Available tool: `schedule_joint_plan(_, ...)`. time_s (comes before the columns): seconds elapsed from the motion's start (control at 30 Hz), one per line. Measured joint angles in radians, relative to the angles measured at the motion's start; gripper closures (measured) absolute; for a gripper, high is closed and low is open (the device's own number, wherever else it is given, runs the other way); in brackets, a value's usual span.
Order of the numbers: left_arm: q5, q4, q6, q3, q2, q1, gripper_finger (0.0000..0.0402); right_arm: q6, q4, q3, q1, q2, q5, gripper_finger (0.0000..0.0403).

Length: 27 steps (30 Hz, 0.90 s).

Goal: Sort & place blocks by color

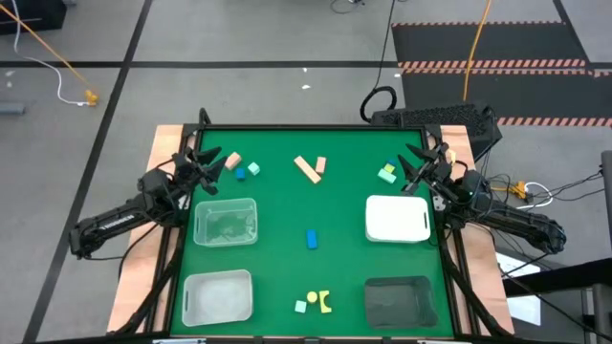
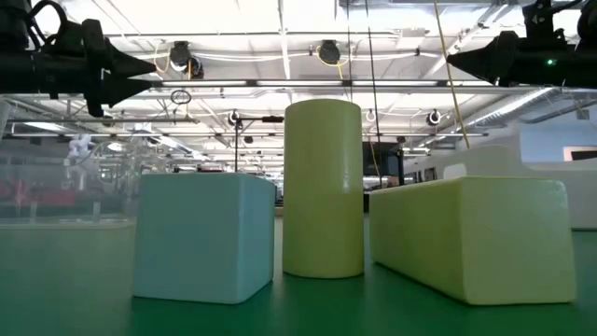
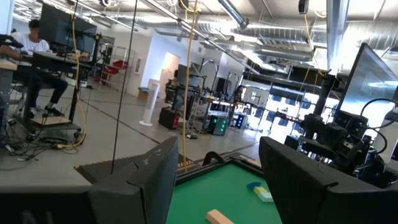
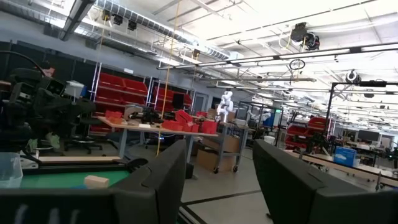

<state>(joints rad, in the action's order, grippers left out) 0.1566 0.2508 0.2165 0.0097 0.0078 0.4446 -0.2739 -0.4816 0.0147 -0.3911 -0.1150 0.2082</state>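
The blocks lie scattered on the green tabletop point(image 1: 287, 205), none of them inside a tray. In the high view, two tan blocks point(image 1: 311, 168) touch each other at about 12 o'clock from the middle of the tabletop. A blue block point(image 1: 312, 239) lies alone near the middle, between the clear tray point(image 1: 226, 222) at 9 o'clock and the white tray point(image 1: 397, 219) at 3 o'clock. At 6 o'clock a light teal block point(image 1: 301, 307) and two yellow-green blocks point(image 1: 321, 301) stand close together; the low view shows them just in front of the camera. At 10 o'clock there are a tan block point(image 1: 232, 161), a blue block point(image 1: 253, 169) and a small light teal one point(image 1: 241, 174) near each other. At 2 o'clock a light teal and green pair point(image 1: 386, 173) lies just beside the right pincer point(image 1: 413, 164).

A light grey tray point(image 1: 218, 296) sits at 7 o'clock and a dark tray point(image 1: 398, 300) at 5 o'clock.

The left pincer point(image 1: 203, 164) hangs above the tabletop at 10 o'clock, its fingers spread and holding nothing. The right pincer hangs at 2 o'clock, also spread and empty. In the left wrist view a person point(image 3: 28, 56) sits at a desk far behind.
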Motion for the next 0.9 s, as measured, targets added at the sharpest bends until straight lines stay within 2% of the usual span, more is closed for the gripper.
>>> schedule_joint_plan(0.8, 0.0, 0.0, 0.0, 0.0, 0.0, 0.0, 0.0176, 0.002, -0.008, 0.0, 0.0, 0.0, 0.0, 0.0222)
schedule_joint_plan(0.9, 0.0, 0.0, 0.0, 0.0, 0.0, 0.0, 0.0176, 0.101, -0.016, 0.0, 0.0, 0.0, -0.001, 0.0222)
